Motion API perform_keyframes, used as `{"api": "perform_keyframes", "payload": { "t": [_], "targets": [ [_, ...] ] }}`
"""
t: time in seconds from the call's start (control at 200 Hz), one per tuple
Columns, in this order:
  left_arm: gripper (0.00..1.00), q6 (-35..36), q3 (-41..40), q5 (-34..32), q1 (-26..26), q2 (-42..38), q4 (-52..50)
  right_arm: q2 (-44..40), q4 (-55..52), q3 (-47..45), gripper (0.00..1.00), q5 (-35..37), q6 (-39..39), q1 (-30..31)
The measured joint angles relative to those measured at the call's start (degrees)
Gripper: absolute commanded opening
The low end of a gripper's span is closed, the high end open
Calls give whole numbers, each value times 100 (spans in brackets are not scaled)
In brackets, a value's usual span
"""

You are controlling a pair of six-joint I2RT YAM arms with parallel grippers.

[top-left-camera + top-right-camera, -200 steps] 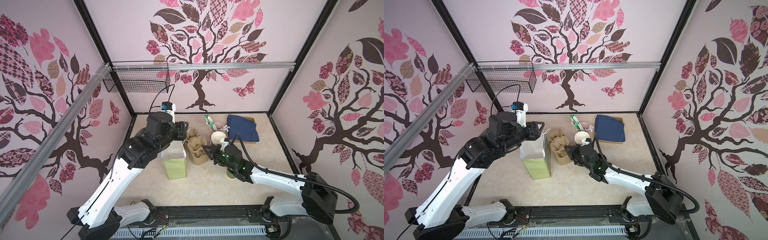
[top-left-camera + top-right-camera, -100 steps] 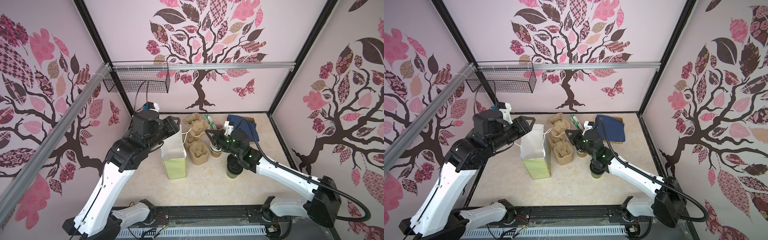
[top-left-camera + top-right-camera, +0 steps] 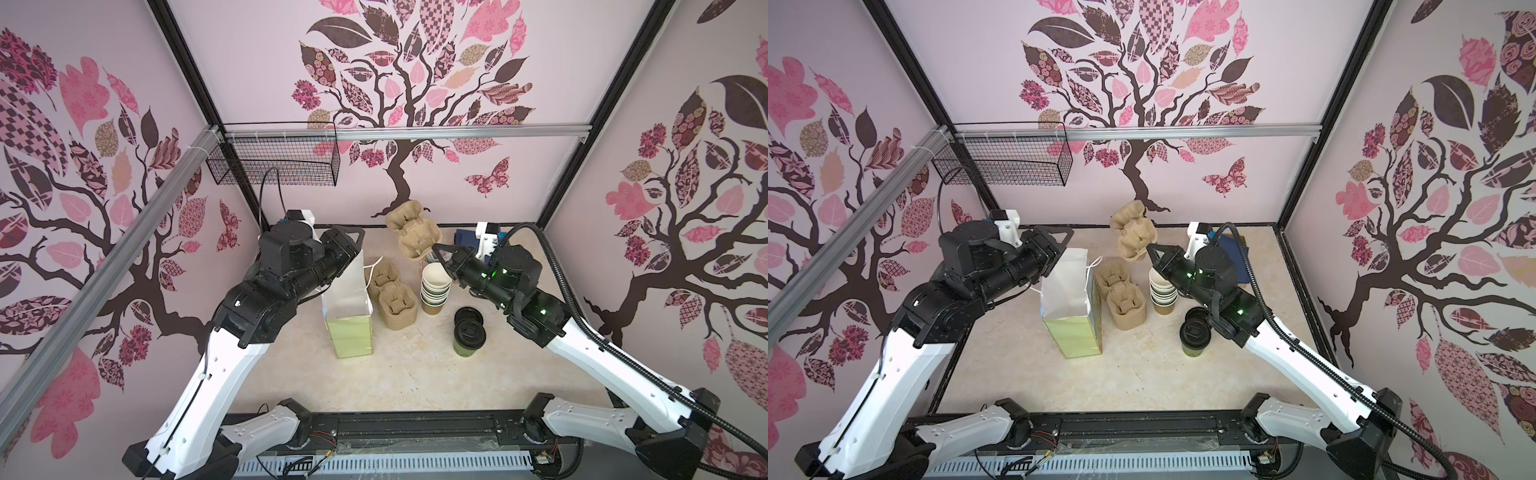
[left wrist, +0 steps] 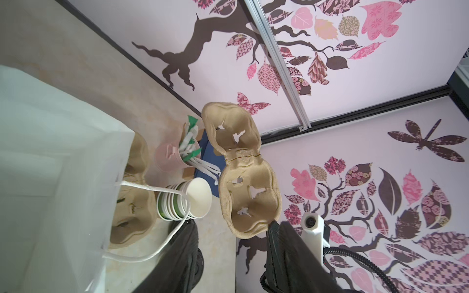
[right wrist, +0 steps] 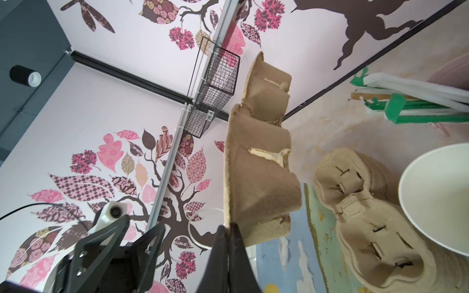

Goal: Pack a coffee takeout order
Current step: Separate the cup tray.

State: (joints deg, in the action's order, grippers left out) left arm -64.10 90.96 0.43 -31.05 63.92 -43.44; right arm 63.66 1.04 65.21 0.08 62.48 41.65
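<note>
Right gripper (image 5: 227, 228) clenched on rim of tan pulp carrier (image 3: 413, 239); carrier hangs tilted in air, beyond paper bag (image 3: 347, 316) toward back wall, clear of surface (image 3: 415, 374). Left gripper (image 3: 352, 239) released, jaws apart, at bag's upper edge; contact cannot be told. Bag upright, white interior showing, white handle looped outward. Carrier stack (image 3: 392, 297) just beside bag on right-arm side; lidless cup stack (image 3: 435, 286) next beyond; lidded olive cup (image 3: 467, 338) farther that way, upright. Navy napkin (image 3: 1231, 243) well apart from bag, mostly hidden behind right arm.
</note>
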Motion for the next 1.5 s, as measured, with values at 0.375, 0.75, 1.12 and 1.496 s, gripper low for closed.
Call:
{"api": "perform_keyframes", "payload": {
  "t": [0.375,0.75,1.12,1.496],
  "targets": [
    [72,-522,-601,1043,0,37,1038,-201,221,129,0,-654,564,90],
    [64,-717,-857,448,221,48,1447,-138,264,289,0,-914,1067,339],
    [43,-1191,-1222,195,229,-57,1676,-138,258,289,0,-994,1106,492],
    [26,-1517,-1421,50,229,-109,1814,-164,227,273,0,-990,1113,588]
  ]
}}
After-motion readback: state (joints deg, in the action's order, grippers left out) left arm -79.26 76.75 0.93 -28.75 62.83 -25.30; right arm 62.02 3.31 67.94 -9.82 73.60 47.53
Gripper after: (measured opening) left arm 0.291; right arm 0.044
